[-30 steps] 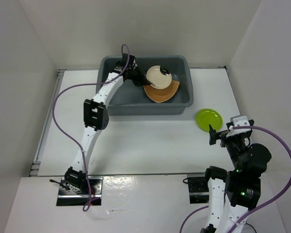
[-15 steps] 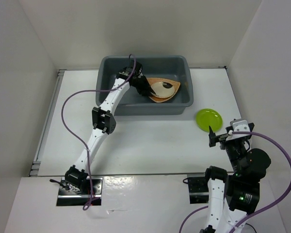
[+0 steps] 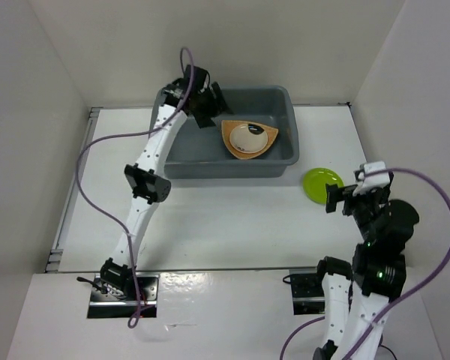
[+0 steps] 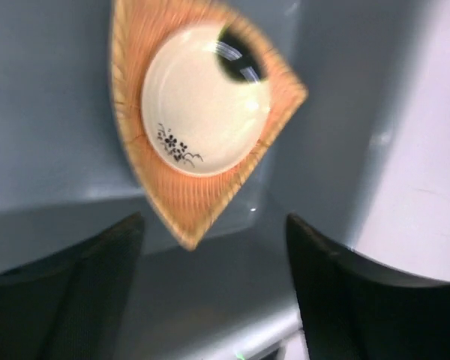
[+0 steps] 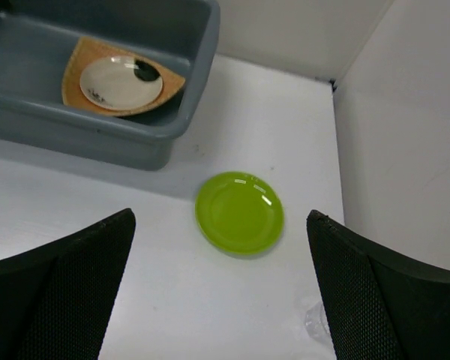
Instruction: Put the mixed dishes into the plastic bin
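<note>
The dark grey plastic bin (image 3: 181,150) stands at the back of the table. Inside it lies the orange-tan woven plate (image 3: 266,147), and the cream bowl (image 3: 247,137) rests on top of that plate. My left gripper (image 3: 212,107) hovers open above the bin's far left part, holding nothing. In the left wrist view the bowl (image 4: 199,105) and woven plate (image 4: 187,202) lie beyond the open left gripper (image 4: 214,240). The lime-green plate (image 3: 322,184) lies on the table right of the bin. My right gripper (image 3: 352,196) hangs open just near of it, and the green plate (image 5: 240,212) shows between its spread fingers.
White walls close in the table on the left, back and right; the right wall (image 5: 405,135) stands close to the green plate. The bin's right rim (image 5: 202,67) lies a short way from that plate. The left arm's purple cable (image 3: 97,150) loops over the table's left side.
My left gripper opened and let go of the cream bowl, then drew back up toward the bin's far left. The bowl and woven plate now lie flat. The right gripper shifted slightly near the green plate.
</note>
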### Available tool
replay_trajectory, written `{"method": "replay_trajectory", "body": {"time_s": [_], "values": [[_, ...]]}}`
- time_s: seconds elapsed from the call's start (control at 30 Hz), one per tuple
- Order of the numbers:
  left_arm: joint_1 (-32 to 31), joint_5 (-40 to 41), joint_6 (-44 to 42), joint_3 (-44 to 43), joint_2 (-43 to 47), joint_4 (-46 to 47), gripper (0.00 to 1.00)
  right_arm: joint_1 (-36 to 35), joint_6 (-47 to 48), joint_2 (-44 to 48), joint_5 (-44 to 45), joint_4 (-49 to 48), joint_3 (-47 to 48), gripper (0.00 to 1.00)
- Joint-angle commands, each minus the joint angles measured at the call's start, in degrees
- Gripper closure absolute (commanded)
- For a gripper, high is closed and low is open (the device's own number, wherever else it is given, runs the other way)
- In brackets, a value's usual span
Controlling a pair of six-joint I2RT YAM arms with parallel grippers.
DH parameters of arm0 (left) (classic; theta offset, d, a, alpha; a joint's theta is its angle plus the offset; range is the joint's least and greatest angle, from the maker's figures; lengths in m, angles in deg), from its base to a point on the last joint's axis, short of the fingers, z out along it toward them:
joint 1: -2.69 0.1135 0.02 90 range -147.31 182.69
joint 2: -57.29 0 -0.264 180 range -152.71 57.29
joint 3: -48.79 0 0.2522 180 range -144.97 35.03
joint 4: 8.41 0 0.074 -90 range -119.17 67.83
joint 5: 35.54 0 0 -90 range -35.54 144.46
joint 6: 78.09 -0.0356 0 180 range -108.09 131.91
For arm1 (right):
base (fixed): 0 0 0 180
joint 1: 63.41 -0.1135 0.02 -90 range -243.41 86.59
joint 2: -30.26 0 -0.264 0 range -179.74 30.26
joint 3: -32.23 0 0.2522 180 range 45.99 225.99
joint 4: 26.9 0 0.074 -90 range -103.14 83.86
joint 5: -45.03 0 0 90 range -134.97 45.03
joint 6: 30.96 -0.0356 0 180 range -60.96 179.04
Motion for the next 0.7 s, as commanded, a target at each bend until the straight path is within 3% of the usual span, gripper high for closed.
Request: {"method": "replay_trajectory", "body": {"time_s": [0.0, 0.03, 0.07, 0.1, 0.2, 0.23, 0.3, 0.33, 0.37, 0.47, 0.67], "values": [[-4.73, 19.45, -8.83, -2.55, 21.71, -7.32, 0.16, 0.44, -2.40, -8.40, 4.41, -2.78, -0.22, 0.01], [-5.96, 22.80, -11.11, -2.55, 23.58, -9.43, 0.04, 0.44, -2.40, -10.34, 4.93, -2.78, 0.56, 0.01], [-7.71, 21.88, -12.87, -0.55, 25.86, -9.45, 0.01, 0.44, -1.79, -11.14, 3.81, -2.26, 1.53, 0.01], [-7.73, 20.39, -12.89, 10.43, 31.89, -9.45, 0.01, 0.44, -0.48, -12.10, 2.32, 0.19, 2.23, 0.01], [-11.41, 24.56, -12.01, 27.19, 44.48, -7.97, 0.01, -0.09, 8.03, -18.34, -1.64, 3.89, 3.47, 0.01], [-12.64, 27.20, -12.01, 42.29, 48.96, -5.96, 0.00, -0.87, 8.75, -20.01, 0.35, 3.12, 3.47, 0.01], [-12.66, 27.41, -12.01, 63.61, 67.83, 9.30, 0.00, -3.33, 12.00, -25.72, 8.51, 1.98, 2.86, 0.01], [-11.95, 26.71, -11.49, 82.68, 74.95, 19.36, 0.00, -4.65, 15.58, -29.13, 13.76, 1.97, 1.03, 0.01], [-10.03, 26.70, -11.48, 89.57, 87.55, 22.59, 0.00, -7.18, 17.44, -30.29, 15.82, 1.97, -0.47, 0.01], [-8.69, 29.50, -14.27, 99.64, 100.99, 23.43, 0.00, -10.36, 21.85, -29.62, 21.00, -0.48, -7.41, 0.01], [-7.99, 31.36, -20.09, 107.82, 105.07, 16.74, 0.00, -11.51, 24.14, -25.03, 21.90, -6.20, -14.45, 0.01]]}}
